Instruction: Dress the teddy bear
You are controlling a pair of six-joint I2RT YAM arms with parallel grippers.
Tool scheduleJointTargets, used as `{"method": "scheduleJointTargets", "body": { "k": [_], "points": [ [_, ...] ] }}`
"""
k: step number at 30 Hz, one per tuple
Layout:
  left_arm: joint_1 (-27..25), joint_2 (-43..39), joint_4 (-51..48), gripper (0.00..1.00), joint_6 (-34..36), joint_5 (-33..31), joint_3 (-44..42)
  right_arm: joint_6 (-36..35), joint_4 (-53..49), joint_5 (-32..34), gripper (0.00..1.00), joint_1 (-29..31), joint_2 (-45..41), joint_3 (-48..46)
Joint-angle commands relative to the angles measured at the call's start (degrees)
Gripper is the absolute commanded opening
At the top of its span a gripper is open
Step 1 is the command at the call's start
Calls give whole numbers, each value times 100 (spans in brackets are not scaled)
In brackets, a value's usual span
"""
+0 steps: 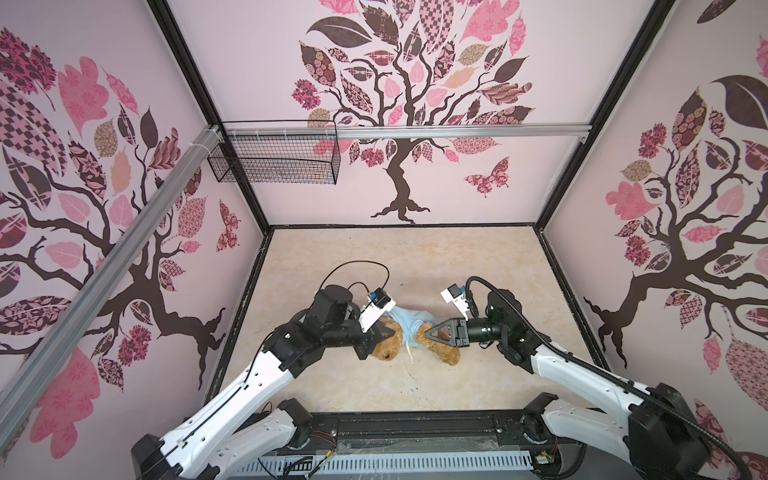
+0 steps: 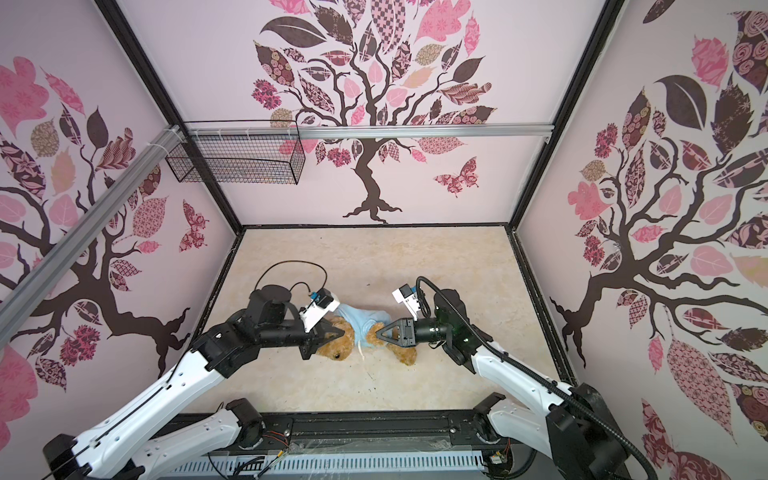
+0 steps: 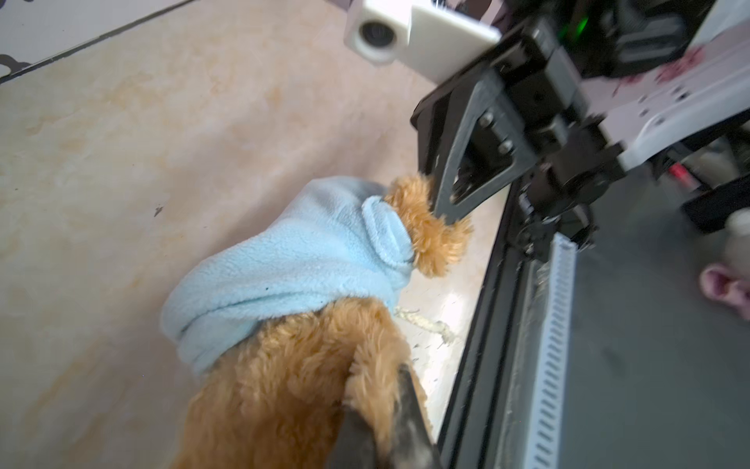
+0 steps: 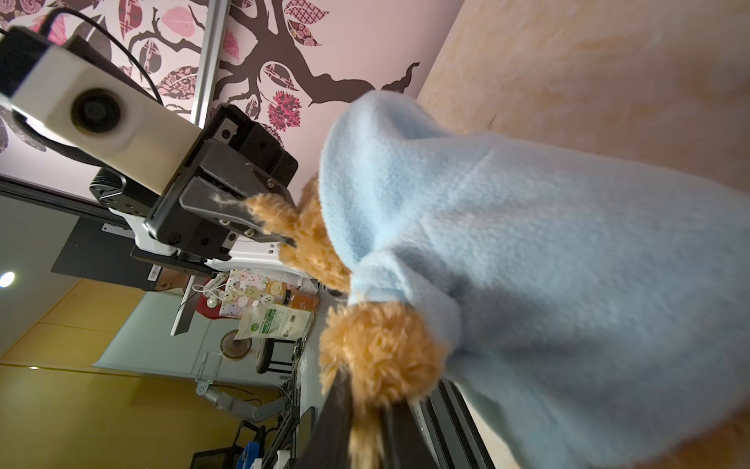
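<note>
Held up at lower centre of both top views, above beige tabletop (image 1: 415, 257): teddy bear (image 1: 388, 353), head toward left of frame, light blue fleece shirt (image 1: 411, 318) over torso. Left gripper (image 1: 384, 330) clamped on fur at bear's head; tuft pinched between its fingers in left wrist view. Right gripper (image 1: 429, 332) closed on paw poking from sleeve; fur between its fingers in right wrist view. Black wire basket (image 1: 274, 158) hangs on rail, upper left.
</note>
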Motion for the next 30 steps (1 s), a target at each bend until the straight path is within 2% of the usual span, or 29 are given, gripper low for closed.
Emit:
{"method": "scheduleJointTargets", "body": {
  "k": [1,4,7,10,13,17,22,26,30],
  "points": [
    [218,159,297,0,-1355,1029,-409,-189,-274,298,15,-40,271,358],
    [440,866,335,0,-2100,1360,-385,76,293,646,15,-68,1023,457],
    [734,1709,238,0,-2546,2003,-107,481,1108,847,18,-106,1837,707],
    [979,2238,563,0,-3028,2325,-32,452,1321,1072,28,-272,2403,1083],
    [1317,2578,1176,0,-3535,2558,-175,-11,820,1156,40,-475,2651,1468],
    [1676,2979,1340,0,-3639,2671,-192,-1049,-301,1355,48,-558,2322,1629],
    [1898,3269,1392,0,-3558,2734,-177,-1934,-910,1973,51,-558,1201,871],
    [1914,3497,1391,0,-3504,2707,-97,-2092,-619,2415,51,-436,374,-68],
    [1918,3540,1331,0,-3447,2626,-35,-2215,-13,2996,50,153,503,-552]
  ]
}}
